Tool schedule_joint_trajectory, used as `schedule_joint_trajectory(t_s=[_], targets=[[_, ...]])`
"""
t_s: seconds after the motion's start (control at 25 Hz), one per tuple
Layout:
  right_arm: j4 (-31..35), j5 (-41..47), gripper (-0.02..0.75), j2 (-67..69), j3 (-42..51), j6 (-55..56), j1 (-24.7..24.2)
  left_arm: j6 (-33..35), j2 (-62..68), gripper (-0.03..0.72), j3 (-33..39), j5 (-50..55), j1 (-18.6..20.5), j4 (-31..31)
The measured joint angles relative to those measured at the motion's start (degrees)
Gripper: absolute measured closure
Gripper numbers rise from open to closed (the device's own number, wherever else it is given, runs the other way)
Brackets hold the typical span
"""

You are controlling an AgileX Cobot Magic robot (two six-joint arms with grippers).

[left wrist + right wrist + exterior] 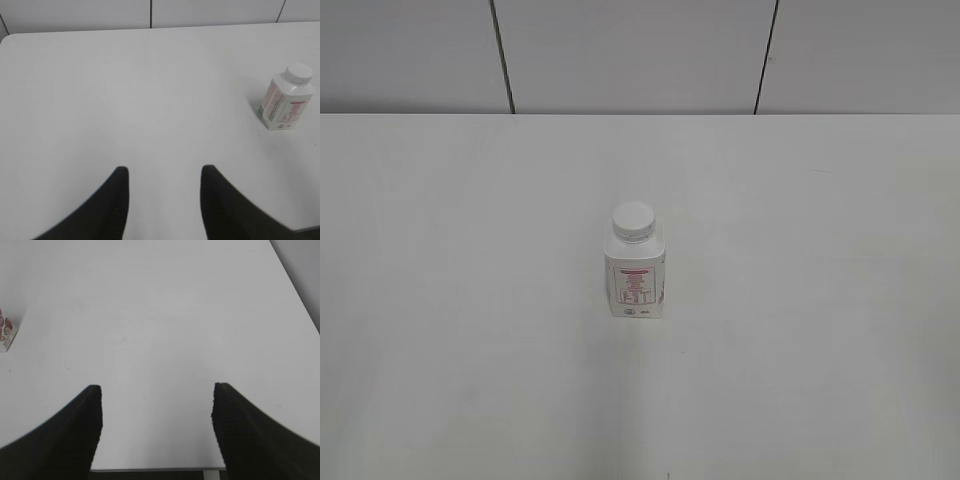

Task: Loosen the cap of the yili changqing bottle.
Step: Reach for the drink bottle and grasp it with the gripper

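Note:
The yili changqing bottle (635, 279) stands upright in the middle of the white table, white with a pink-red label. Its white ribbed cap (633, 221) sits on top. In the left wrist view the bottle (285, 105) stands at the far right with its cap (299, 74) on. In the right wrist view only a corner of the bottle (5, 332) shows at the left edge. My left gripper (165, 172) is open and empty, well to the left of the bottle. My right gripper (156, 390) is open and empty, near the table's front edge. Neither arm shows in the exterior view.
The white table (800, 300) reaches back to a grey panelled wall (640, 50). Its front edge (155, 469) and right edge (300, 300) show in the right wrist view. Its rounded far left corner (7, 39) shows in the left wrist view.

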Motion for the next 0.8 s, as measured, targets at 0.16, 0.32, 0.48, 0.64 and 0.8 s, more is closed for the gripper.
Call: schedule_joint_trajectory(t_s=[0.16,0.32,0.48,0.64,0.8], targets=[[0.46,0.0,0.194,0.0,0.0,0.0,0.0,0.0,0.0,0.383,0.0,0.0,0.0,0.0],[0.46,0.0,0.194,0.0,0.0,0.0,0.0,0.0,0.0,0.383,0.0,0.0,0.0,0.0],[0.46,0.0,0.194,0.0,0.0,0.0,0.0,0.0,0.0,0.383,0.0,0.0,0.0,0.0],[0.46,0.0,0.194,0.0,0.0,0.0,0.0,0.0,0.0,0.383,0.0,0.0,0.0,0.0],[0.46,0.0,0.194,0.0,0.0,0.0,0.0,0.0,0.0,0.383,0.0,0.0,0.0,0.0]])
